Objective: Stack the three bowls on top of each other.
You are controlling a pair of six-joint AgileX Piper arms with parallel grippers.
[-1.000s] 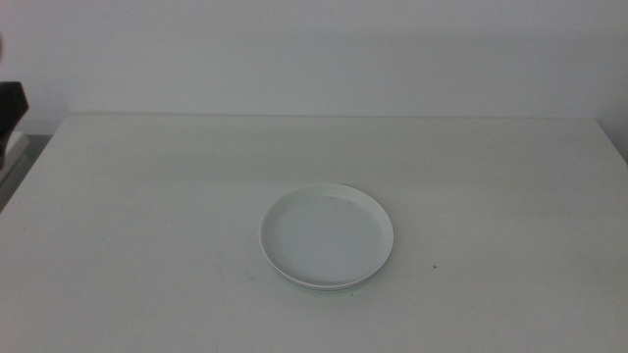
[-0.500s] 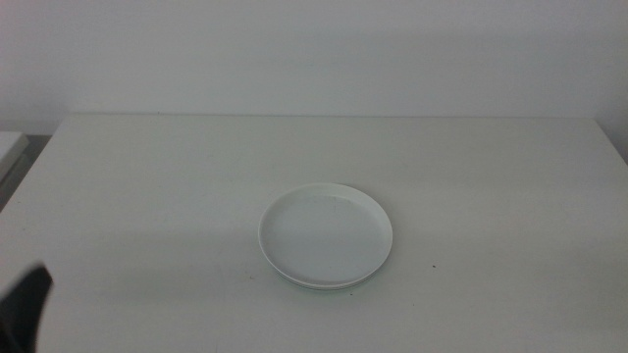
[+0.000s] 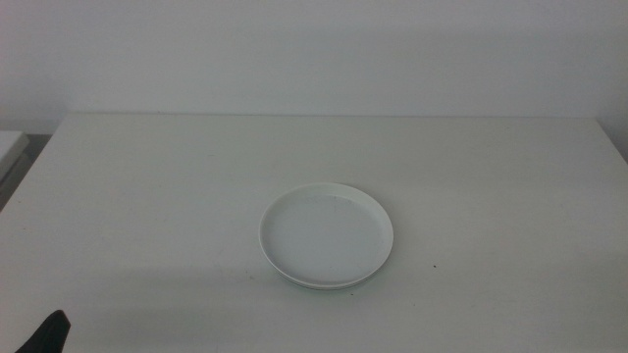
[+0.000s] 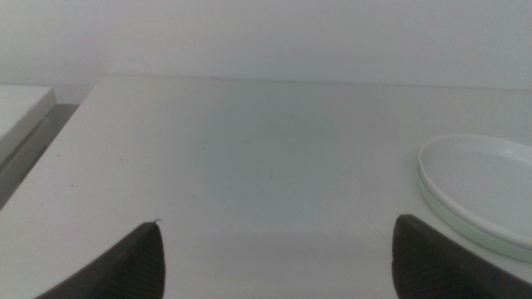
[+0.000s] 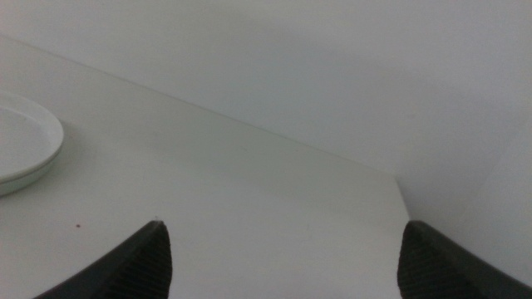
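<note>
Stack of shallow round matte bowls, white bowl (image 3: 327, 234) on top, a pale mint-green rim (image 4: 465, 226) beneath: centre of white desk (image 3: 157, 186). Left pincer (image 4: 278, 253): jaws wide apart, empty, at 7 o'clock near the desk edge. Right pincer (image 5: 283, 253): jaws spread, empty, at 4 o'clock from the stack.

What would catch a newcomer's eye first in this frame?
A stack of bowls sits at the table's middle, the white bowl on top and a pale green rim showing beneath. The left gripper peeks in at the bottom left corner, jaws apart and empty.
</note>
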